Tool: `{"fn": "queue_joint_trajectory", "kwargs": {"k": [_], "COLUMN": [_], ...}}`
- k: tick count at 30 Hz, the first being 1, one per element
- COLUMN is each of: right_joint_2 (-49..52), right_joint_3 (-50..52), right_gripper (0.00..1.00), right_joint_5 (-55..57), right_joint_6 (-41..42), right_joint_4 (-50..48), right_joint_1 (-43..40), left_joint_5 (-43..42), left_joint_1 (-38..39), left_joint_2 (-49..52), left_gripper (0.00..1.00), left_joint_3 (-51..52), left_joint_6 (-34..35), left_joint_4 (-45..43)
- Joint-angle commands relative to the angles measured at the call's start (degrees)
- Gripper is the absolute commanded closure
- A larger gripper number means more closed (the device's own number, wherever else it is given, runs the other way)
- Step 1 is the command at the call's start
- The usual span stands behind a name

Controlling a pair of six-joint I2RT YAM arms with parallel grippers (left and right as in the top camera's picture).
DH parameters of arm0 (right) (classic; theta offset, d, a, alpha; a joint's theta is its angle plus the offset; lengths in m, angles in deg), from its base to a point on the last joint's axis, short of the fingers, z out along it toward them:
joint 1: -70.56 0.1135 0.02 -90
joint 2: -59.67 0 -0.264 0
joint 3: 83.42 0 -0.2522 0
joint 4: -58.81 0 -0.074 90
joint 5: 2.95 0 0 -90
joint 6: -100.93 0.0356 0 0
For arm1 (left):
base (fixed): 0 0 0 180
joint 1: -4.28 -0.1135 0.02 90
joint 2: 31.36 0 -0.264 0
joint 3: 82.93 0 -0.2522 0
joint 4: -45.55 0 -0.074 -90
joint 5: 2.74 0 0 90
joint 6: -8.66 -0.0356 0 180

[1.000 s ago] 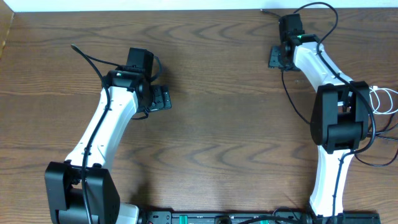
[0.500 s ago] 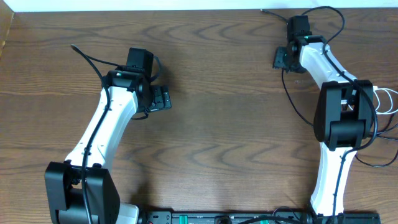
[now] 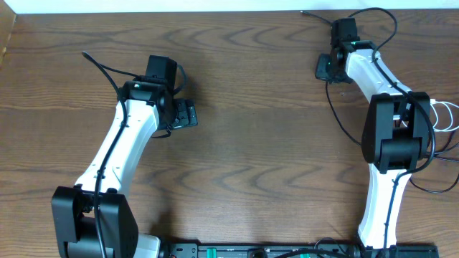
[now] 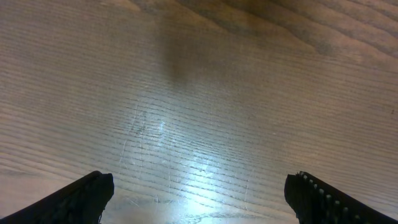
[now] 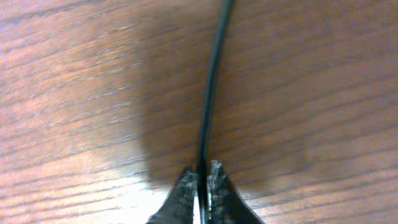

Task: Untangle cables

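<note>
**A:** What is your right hand holding?

**B:** Your right hand point(image 5: 200, 180) is clenched on a thin black cable point(image 5: 210, 87). In the wrist view the two fingertips point(image 5: 185, 186) are pressed together with the cord pinched between them. From there the cord runs up and away across the bench point(image 5: 74, 93), bending slightly to the right.

**A:** Where does that put it on the bench?

**B:** From above, your right hand point(image 3: 324, 68) is at the far right corner, close to the back edge. The black cable point(image 3: 333, 111) trails from it toward you in a loose curve and passes under the right arm.

**A:** And the white one?

**B:** The white cable point(image 3: 449, 117) lies at the right edge of the bench, beside the right arm's elbow and well apart from the clenched hand. How it lies against the black cords there I cannot tell.

**A:** Your left hand?

**B:** Your left hand point(image 3: 188, 113) is released, its fingers spread wide over bare wood on the left half, gripping nothing. Its own camera shows only the two finger ends point(image 4: 87, 193) at the bottom corners.
</note>
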Motion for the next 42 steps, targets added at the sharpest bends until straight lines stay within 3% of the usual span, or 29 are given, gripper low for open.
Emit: {"fn": "queue_joint_trajectory", "kwargs": {"k": [1,11,17,22,29,40,42], "right_joint_2": [1.81,-9.62,-26.62,-34.12,-34.42,-33.03,-33.03], "right_joint_3": [0.24,0.15,0.15,0.15,0.22,0.22,0.22], "right_gripper": [0.99,0.99,0.99,0.99,0.99,0.99,0.9], "right_joint_5": [-4.57,-5.29,3.98,6.67,6.4,6.45,6.45], "right_joint_6": [0.24,-4.04,-3.41,-2.78,-2.8,-2.82,-2.82], "right_joint_4": [0.35,5.35,10.1,13.25,22.27,27.52,28.33], "right_joint_1": [-0.04,-2.95,-13.16,-22.64,-32.79,-34.32,-34.36], "left_joint_5": [1.11,1.11,1.11,1.11,1.11,1.11,1.11], "left_joint_1": [0.0,0.0,0.0,0.0,0.0,0.0,0.0], "left_joint_2": [-0.02,-0.02,-0.02,-0.02,-0.02,-0.02,-0.02], "left_gripper": [0.07,0.07,0.07,0.07,0.07,0.07,0.07], "left_joint_3": [-0.31,-0.31,-0.31,-0.31,-0.31,-0.31,-0.31], "left_joint_6": [-1.16,-1.18,-1.16,-1.16,-1.18,-1.16,-1.16], "left_joint_4": [0.2,0.22,0.22,0.2,0.2,0.5,0.63]}}
